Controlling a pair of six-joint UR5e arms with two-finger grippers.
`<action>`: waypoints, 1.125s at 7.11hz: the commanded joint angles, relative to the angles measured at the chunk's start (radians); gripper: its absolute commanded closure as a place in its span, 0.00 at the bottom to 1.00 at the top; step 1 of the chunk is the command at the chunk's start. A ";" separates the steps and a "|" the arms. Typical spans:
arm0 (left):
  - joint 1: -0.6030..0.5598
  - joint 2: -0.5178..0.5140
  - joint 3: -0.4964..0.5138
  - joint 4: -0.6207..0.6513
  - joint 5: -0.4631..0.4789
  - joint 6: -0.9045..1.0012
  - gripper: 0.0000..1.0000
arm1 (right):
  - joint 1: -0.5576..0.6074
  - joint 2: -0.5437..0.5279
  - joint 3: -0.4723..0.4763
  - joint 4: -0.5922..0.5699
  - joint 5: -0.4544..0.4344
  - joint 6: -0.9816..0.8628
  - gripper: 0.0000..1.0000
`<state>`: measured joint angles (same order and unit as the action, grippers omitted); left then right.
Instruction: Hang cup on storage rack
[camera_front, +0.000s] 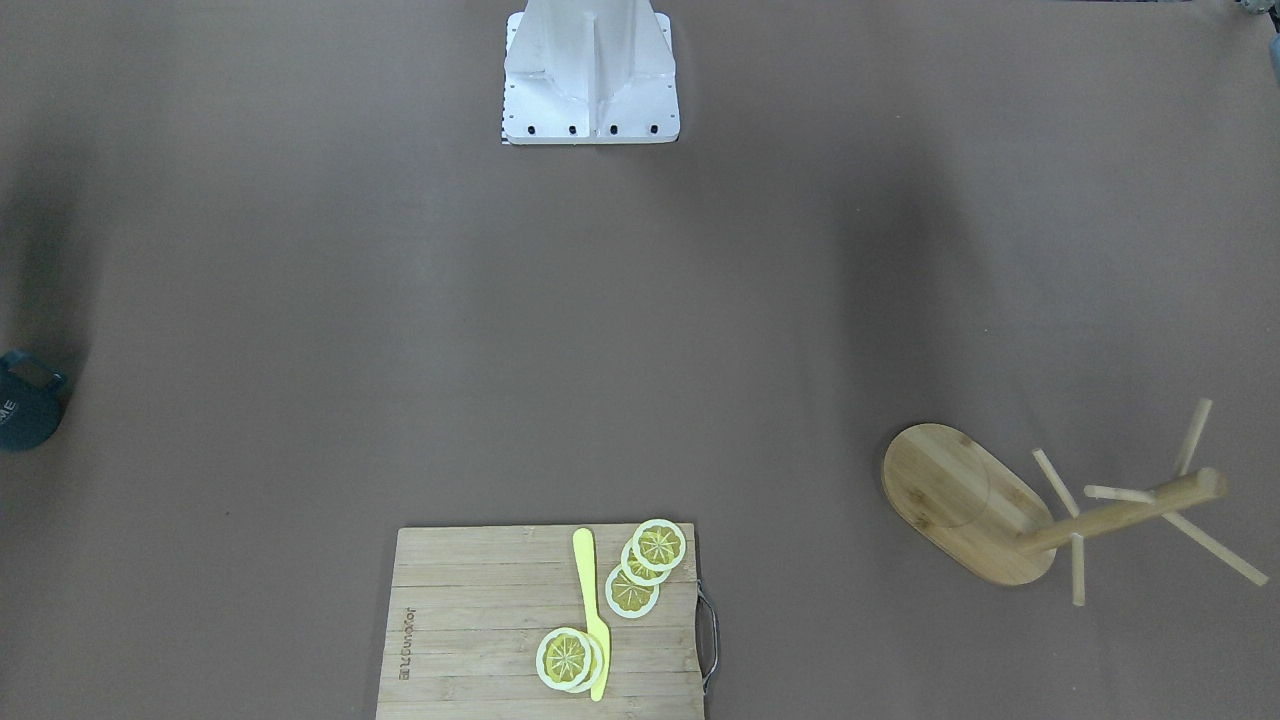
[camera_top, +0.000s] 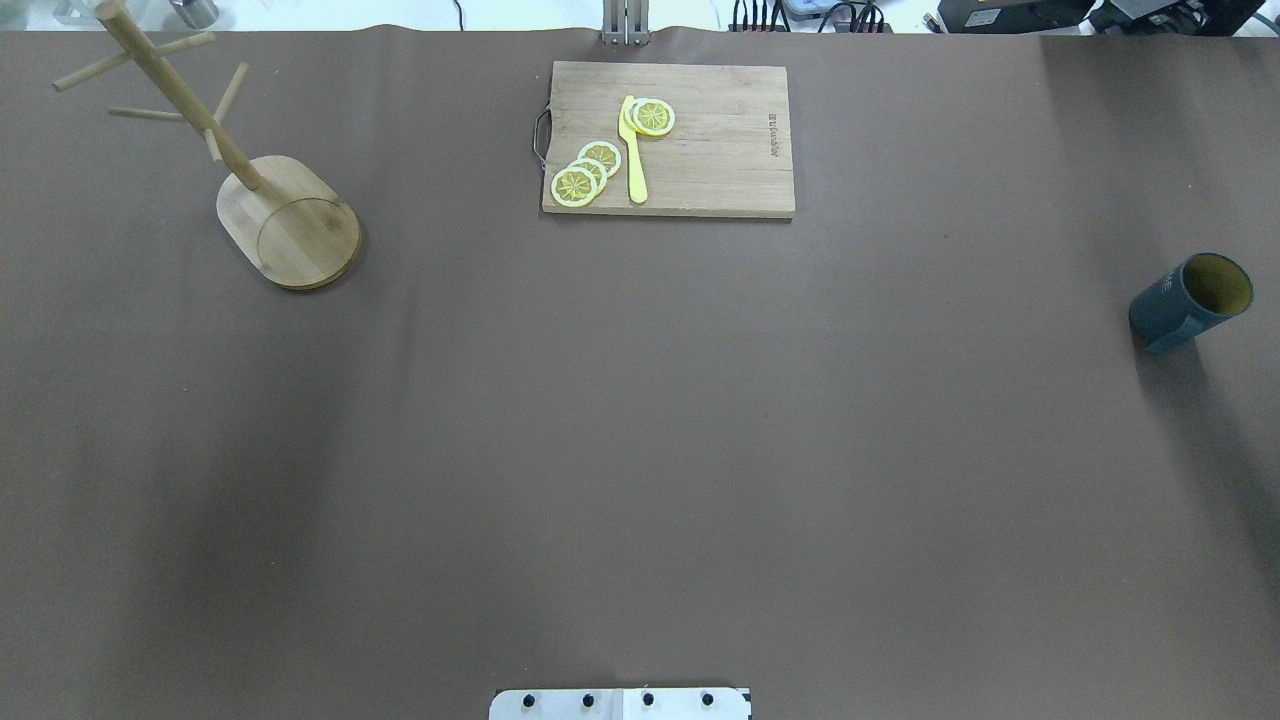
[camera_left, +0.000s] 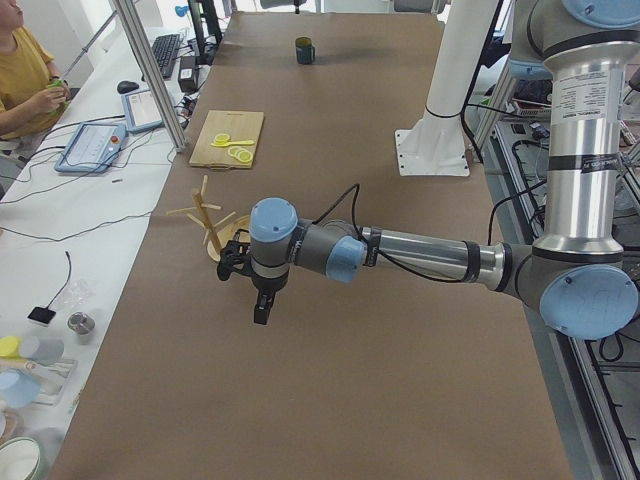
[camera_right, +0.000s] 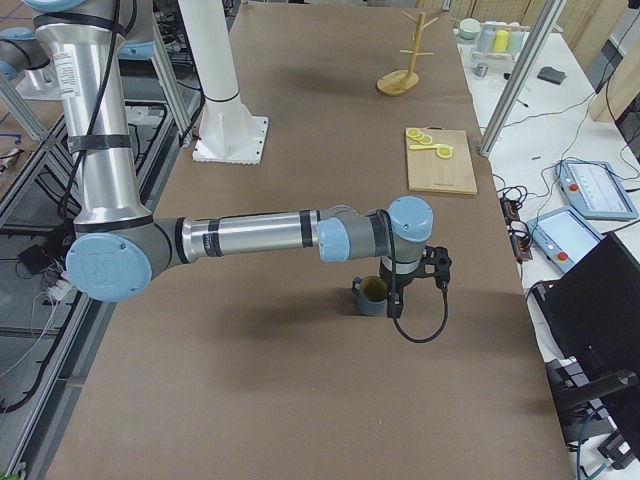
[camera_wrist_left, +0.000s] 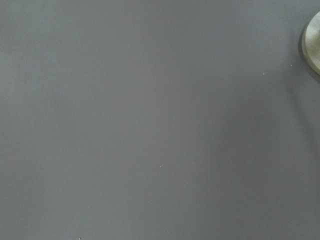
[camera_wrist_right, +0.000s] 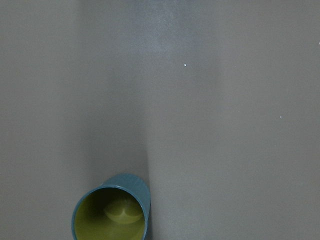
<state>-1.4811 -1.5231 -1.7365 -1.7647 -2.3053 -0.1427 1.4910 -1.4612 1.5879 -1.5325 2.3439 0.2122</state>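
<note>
Since neither fixed table view catches an arm, we start in the front-facing view with the layout alone: the cup (camera_front: 25, 405) stands upright well off to the robot's right of the cutting board (camera_front: 480, 620), cut by the frame edge, while the storage rack (camera_front: 950, 490) stands well off to the board's other side, its post upright and its pegs angled outward. From overhead we see the same split: cup (camera_top: 1190, 300) with its mouth up and its yellowish inside showing, rack (camera_top: 290, 225) far across the board from it. Along the table from the robot's left end, the left gripper (camera_left: 262, 305) hangs above bare table just beside the rack, on the near side of the board, and we cannot tell how its jaws stand. From the right end, the right gripper (camera_right: 395, 300) hangs pointing down just beside the cup (camera_right: 372, 295), again well apart from the board; the handle seems to face the robot's side, and here too we cannot tell the jaw opening. Our left wrist camera shows only table and a sliver of the rack's base (camera_wrist_left: 314, 45). Our right wrist camera looks straight down the cup (camera_wrist_right: 112, 215), low and left in its frame, its long axis vertical, no fingers in view. We judge the right arm the nearer one for the pick.
</note>
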 joint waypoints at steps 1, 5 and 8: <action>0.002 0.035 -0.009 -0.045 -0.002 -0.001 0.02 | 0.000 -0.008 0.006 0.000 0.006 0.003 0.00; 0.002 0.052 -0.006 -0.050 -0.002 -0.001 0.02 | 0.000 -0.008 0.010 0.000 0.005 0.012 0.00; 0.004 0.049 -0.009 -0.055 -0.002 -0.001 0.02 | -0.026 -0.021 -0.037 0.139 0.011 0.013 0.00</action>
<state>-1.4777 -1.4731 -1.7452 -1.8174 -2.3072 -0.1432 1.4804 -1.4774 1.5732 -1.4550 2.3516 0.2235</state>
